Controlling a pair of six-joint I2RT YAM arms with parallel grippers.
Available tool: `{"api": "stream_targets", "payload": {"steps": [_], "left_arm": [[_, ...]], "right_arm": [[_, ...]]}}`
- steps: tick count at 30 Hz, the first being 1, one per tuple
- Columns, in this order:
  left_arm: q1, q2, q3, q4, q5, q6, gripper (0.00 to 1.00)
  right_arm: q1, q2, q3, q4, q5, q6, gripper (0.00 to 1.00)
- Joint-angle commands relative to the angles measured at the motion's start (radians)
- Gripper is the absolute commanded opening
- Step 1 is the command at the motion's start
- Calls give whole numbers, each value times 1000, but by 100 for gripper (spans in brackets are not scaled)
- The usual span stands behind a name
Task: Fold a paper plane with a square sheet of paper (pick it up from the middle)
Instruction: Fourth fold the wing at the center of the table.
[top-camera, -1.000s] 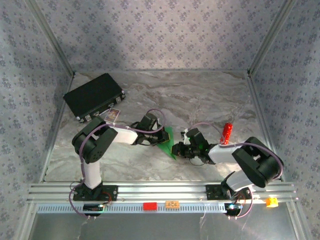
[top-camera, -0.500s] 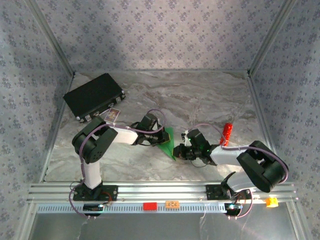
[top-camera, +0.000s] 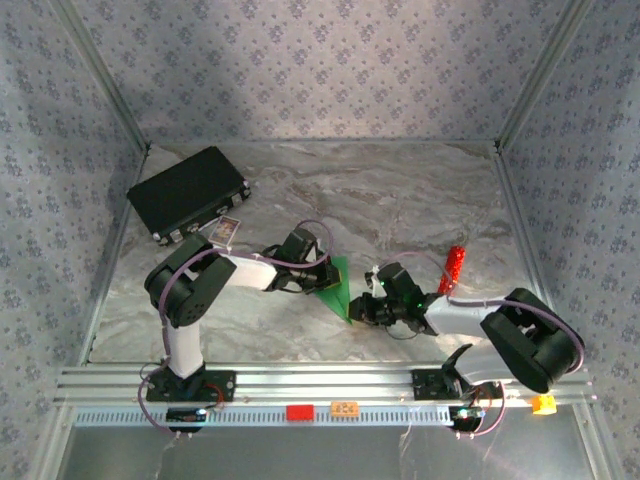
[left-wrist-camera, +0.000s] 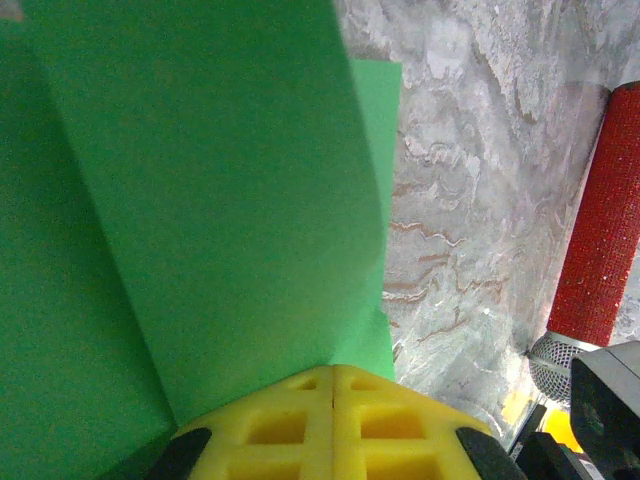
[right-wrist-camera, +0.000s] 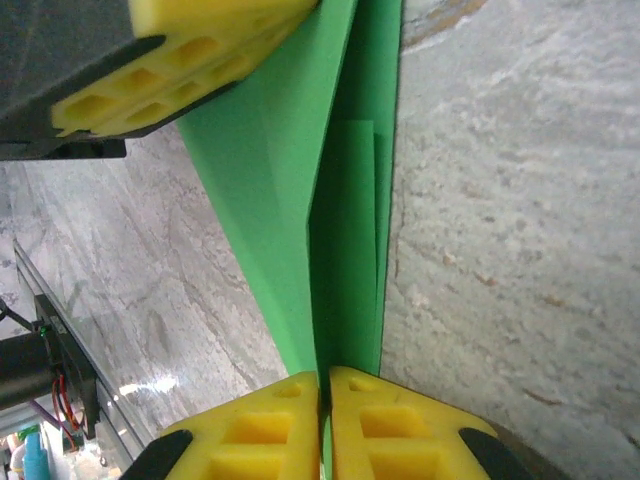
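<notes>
During the last second my right gripper (right-wrist-camera: 322, 385) had slid a little toward the near end of the square sheet of paper (top-camera: 343, 295), and its elbow had swung outward and lower. The left gripper (left-wrist-camera: 333, 375) had not moved in this time. The pointed end of the green paper, next to the right gripper, now reached slightly closer to the arm bases than before. I judged that the right gripper was running along the fold to press the crease sharper, so the step was still creasing and the plane was not finished.

The left gripper was fully closed on the paper, the right one not quite. In the left wrist view the pads met on a green flap that stood up directly in front of them. In the right wrist view the pads pinched the folded edge, and the layers ran straight ahead from the fingertips, with the left gripper's pads ahead and to the left. The paper was between the two grippers, low over the table (right-wrist-camera: 500, 250); whether it touched the table I could not tell. The red cylinder (top-camera: 454, 267) stood well apart, behind the right gripper.
</notes>
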Motion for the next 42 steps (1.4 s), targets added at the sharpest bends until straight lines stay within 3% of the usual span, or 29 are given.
{"api": "stream_targets", "payload": {"steps": [1, 10, 18, 25, 31, 34, 42], "left_arm": [[6, 34, -2, -24, -25, 4, 2], [5, 35, -6, -19, -26, 0, 2], [6, 34, -5, -18, -28, -1, 2], [5, 29, -9, -23, -31, -2, 2], [6, 28, -12, -21, -34, -2, 2], [6, 26, -11, -22, -35, -1, 2], [4, 25, -13, -21, -32, -3, 2]], "right_arm": [[11, -18, -20, -78, -30, -22, 9], [16, 5, -40, -90, -39, -26, 13], [28, -19, -40, -127, -39, -31, 8], [44, -46, -37, -175, -10, -35, 15], [52, -53, -63, -156, -19, -25, 6], [53, -57, -66, -162, -13, -22, 12], [55, -97, -61, -193, -7, -25, 14]]}}
